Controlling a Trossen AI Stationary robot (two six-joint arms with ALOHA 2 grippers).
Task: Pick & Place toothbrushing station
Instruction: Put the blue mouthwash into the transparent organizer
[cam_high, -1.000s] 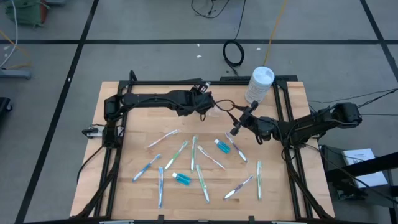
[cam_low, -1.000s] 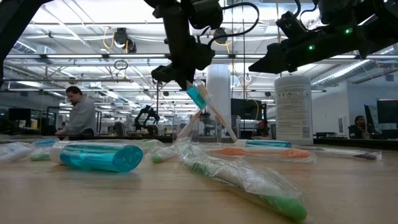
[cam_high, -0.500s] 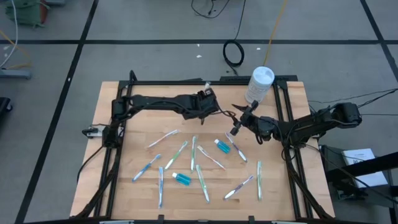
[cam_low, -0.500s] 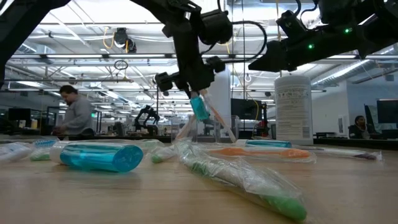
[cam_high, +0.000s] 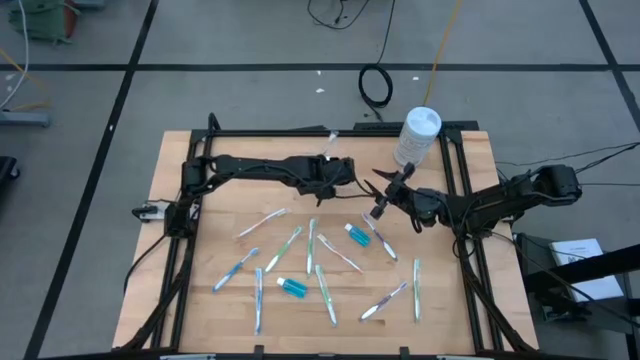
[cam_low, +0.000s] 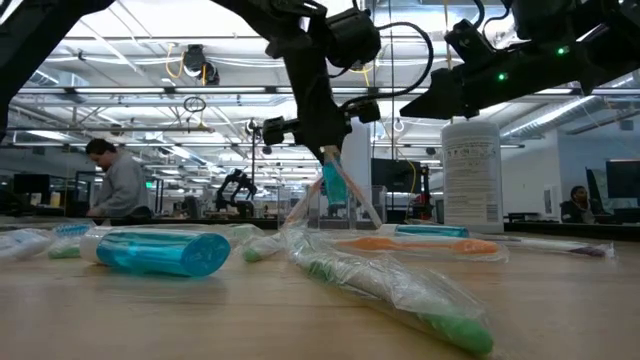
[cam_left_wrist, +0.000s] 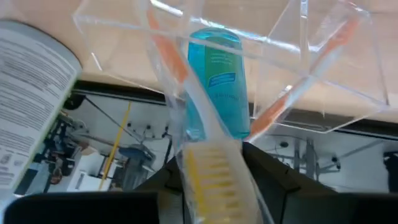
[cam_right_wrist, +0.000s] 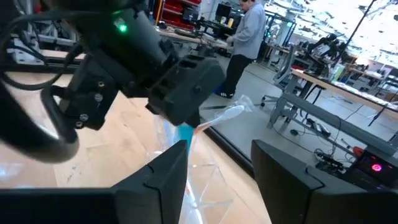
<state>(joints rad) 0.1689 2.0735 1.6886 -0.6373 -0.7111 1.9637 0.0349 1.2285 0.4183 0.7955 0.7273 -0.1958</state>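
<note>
Left gripper (cam_low: 330, 160) clamped on blue tube (cam_left_wrist: 216, 81) over clear cup (cam_left_wrist: 323, 56); lower straight, clear rim, then release; right gripper (cam_high: 378, 205) jaws apart, waiting nearby.

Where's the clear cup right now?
In the high view the clear cup stands at the table's far middle, under the left gripper, left of the white canister.
</note>
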